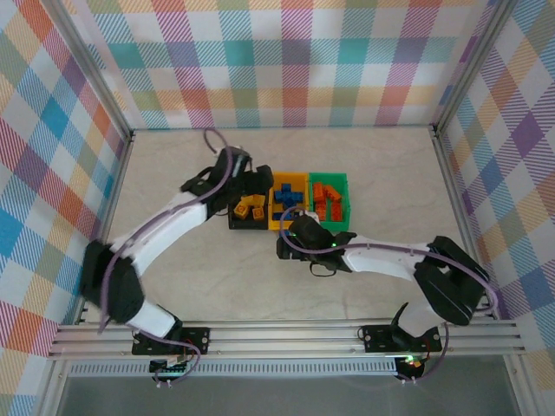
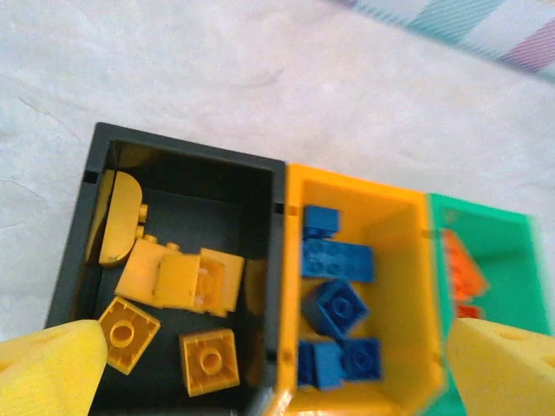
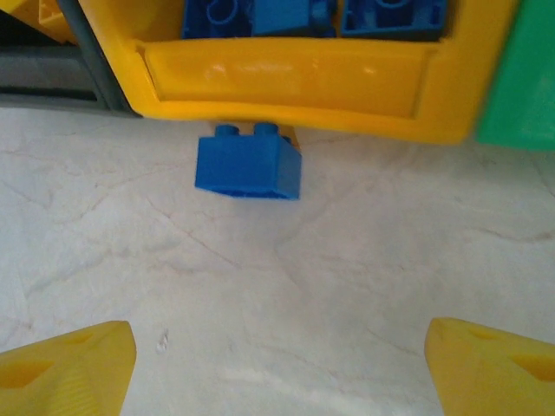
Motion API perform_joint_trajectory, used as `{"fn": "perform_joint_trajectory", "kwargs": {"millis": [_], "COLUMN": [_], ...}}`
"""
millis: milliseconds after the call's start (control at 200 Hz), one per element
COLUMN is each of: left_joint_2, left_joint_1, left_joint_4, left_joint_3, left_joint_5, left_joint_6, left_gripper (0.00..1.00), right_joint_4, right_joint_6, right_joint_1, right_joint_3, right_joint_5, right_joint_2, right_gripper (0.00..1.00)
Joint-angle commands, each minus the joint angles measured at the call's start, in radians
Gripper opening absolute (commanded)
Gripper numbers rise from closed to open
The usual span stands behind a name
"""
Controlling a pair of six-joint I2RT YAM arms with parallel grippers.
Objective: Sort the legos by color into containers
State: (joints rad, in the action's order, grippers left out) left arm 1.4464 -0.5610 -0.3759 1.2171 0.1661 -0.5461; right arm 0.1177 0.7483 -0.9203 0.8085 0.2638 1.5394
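Three containers stand side by side mid-table. The black bin (image 2: 186, 152) holds several yellow legos (image 2: 208, 360), the yellow bin (image 2: 403, 260) several blue legos (image 2: 340, 308), and the green bin (image 2: 512, 269) orange legos (image 2: 464, 273). My left gripper (image 2: 277, 386) hovers open over the black and yellow bins with nothing between its fingers (image 2: 52, 368). A loose blue lego (image 3: 248, 165) lies on the table against the yellow bin's front wall (image 3: 295, 78). My right gripper (image 3: 277, 368) is low over the table just short of that brick, open and empty.
From above, the bins (image 1: 289, 227) sit in a row between the two arms, the left gripper (image 1: 257, 192) over them and the right gripper (image 1: 293, 234) at their near side. Checked walls and metal rails (image 1: 286, 334) bound the pale marble-look table (image 1: 173, 173).
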Motion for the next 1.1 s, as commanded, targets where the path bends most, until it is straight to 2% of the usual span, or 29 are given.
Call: {"fn": "perform_joint_trajectory", "kwargs": {"millis": [0, 225, 410, 535, 615, 740, 830, 1095], "left_joint_2": [-0.176, -0.462, -0.565, -0.603, -0.609, -0.611, -0.612, -0.645], "left_joint_1": [-0.021, -0.037, -0.039, -0.039, -0.039, -0.039, -0.039, -0.038], "left_joint_4": [0.003, -0.050, -0.115, -0.128, -0.136, -0.139, -0.139, -0.162], "left_joint_3": [-0.127, -0.378, -0.455, -0.482, -0.484, -0.491, -0.497, -0.486], "left_joint_5": [-0.039, -0.024, -0.005, -0.002, -0.006, -0.016, -0.020, -0.020], "left_joint_6": [-0.041, -0.115, -0.156, -0.172, -0.178, -0.188, -0.192, -0.183], "left_gripper": [1.00, 1.00, 1.00, 1.00, 1.00, 1.00, 1.00, 1.00], "right_joint_4": [-0.038, 0.029, 0.068, 0.015, 0.001, -0.010, -0.023, -0.010], "right_joint_6": [0.002, 0.009, 0.020, -0.022, -0.038, -0.052, -0.056, -0.117], "right_joint_1": [-0.006, -0.006, -0.005, -0.005, -0.005, -0.005, -0.008, -0.013], "right_joint_3": [0.085, 0.227, 0.292, 0.294, 0.293, 0.279, 0.246, 0.185], "right_joint_5": [0.065, 0.136, 0.170, 0.152, 0.152, 0.148, 0.133, 0.111], "right_joint_2": [0.075, 0.243, 0.332, 0.358, 0.362, 0.352, 0.312, 0.080], "right_gripper": [0.87, 0.83, 0.75, 0.64, 0.53, 0.38, 0.31, 0.29]}}
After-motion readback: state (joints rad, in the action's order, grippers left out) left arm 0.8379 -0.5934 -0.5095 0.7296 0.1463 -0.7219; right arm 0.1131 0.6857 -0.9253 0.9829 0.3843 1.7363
